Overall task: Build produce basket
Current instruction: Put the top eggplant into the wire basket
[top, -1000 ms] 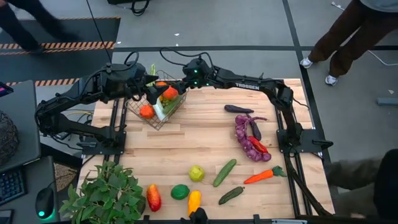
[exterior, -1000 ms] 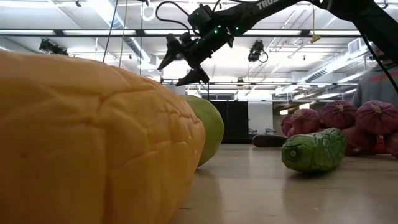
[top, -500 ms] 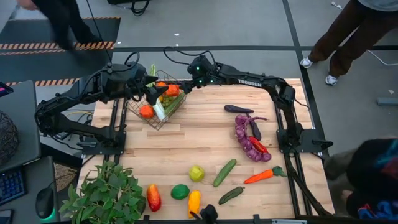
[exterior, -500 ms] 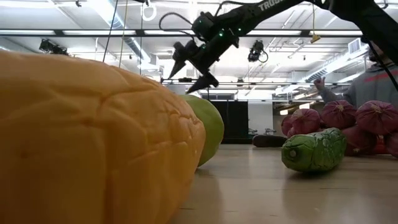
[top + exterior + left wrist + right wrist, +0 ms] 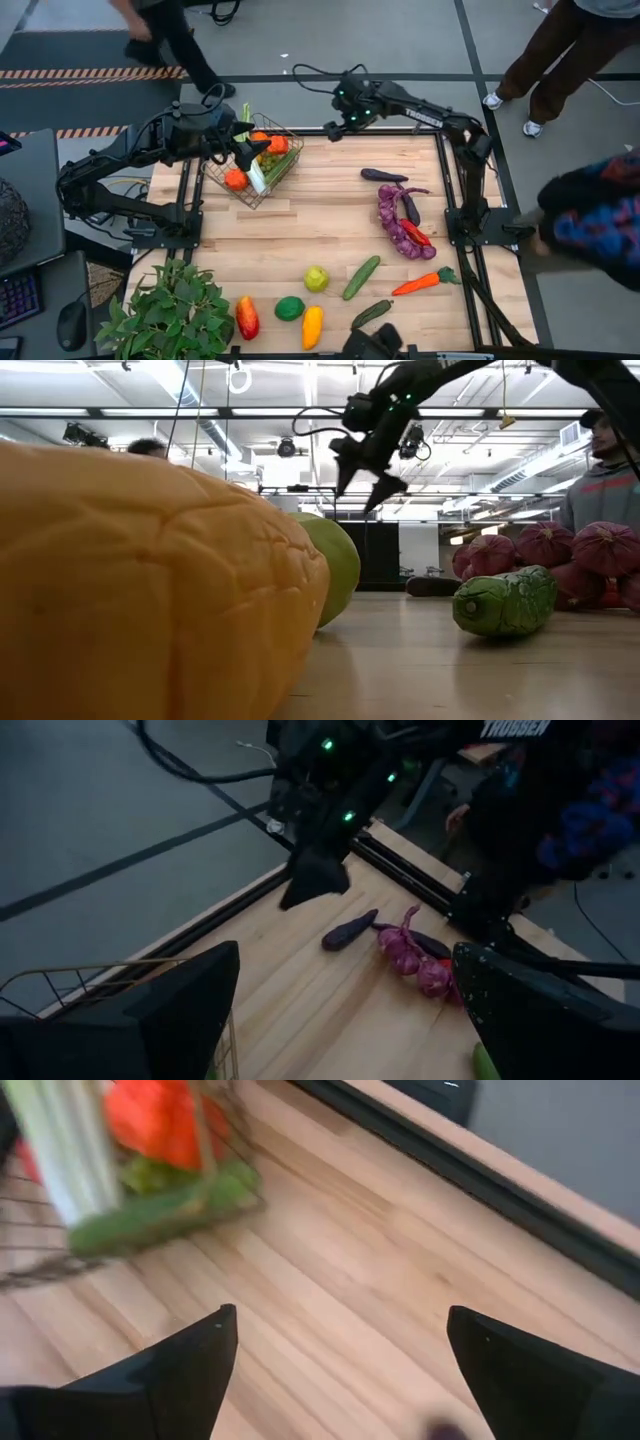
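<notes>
Wooden table on grey floor, people around.

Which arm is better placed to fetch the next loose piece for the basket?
Right, probably. Its open, empty claw hangs above the table's far edge, nearest the dark eggplant and purple onions. The left claw, also open, sits at the basket rim, far from all loose produce.

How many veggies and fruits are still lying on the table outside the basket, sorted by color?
Purple: 3 (string of onions, two eggplants)
Green: 4 (two cucumbers, round pieces)
Red: 2
Yellow: 1
Orange: 1 (carrot)
Total: 11
</notes>
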Controlling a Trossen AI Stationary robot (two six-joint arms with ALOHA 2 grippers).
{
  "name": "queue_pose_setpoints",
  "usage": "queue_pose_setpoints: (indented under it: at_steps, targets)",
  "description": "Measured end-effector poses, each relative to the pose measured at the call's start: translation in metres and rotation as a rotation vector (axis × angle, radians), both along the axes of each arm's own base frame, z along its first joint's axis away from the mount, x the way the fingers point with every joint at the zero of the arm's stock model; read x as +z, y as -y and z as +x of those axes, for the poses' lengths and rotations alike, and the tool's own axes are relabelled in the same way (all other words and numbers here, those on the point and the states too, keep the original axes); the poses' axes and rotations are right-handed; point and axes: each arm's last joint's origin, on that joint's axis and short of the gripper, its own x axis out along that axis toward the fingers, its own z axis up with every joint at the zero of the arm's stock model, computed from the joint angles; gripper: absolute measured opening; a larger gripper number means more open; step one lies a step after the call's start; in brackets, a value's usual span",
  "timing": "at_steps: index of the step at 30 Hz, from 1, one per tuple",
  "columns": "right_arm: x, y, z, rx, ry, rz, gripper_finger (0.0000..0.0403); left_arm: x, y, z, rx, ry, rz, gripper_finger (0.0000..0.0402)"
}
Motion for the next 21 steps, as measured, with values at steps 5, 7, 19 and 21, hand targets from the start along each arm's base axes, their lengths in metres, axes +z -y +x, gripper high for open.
queue_pose_setpoints:
  at_steps: [5,7,19,21]
  targets:
    - [0.006,-0.01,-0.024,-0.012,-0.167,0.048,0.035,0.0,0.0,0.0,0.004,0.005,-0.007,0.0373]
    - [0.006,-0.016,-0.03,-0.013,-0.223,0.089,0.0348,-0.001,-0.001,0.003,0.005,0.0,-0.008,0.0373]
    - [0.004,-0.054,-0.033,0.051,-0.478,0.111,0.0346,-0.018,-0.004,0.041,-0.164,-0.037,-0.097,0.0373]
    - [0.004,-0.058,-0.031,0.091,-0.5,0.069,0.0346,-0.02,-0.003,0.045,-0.202,-0.043,-0.118,0.0373]
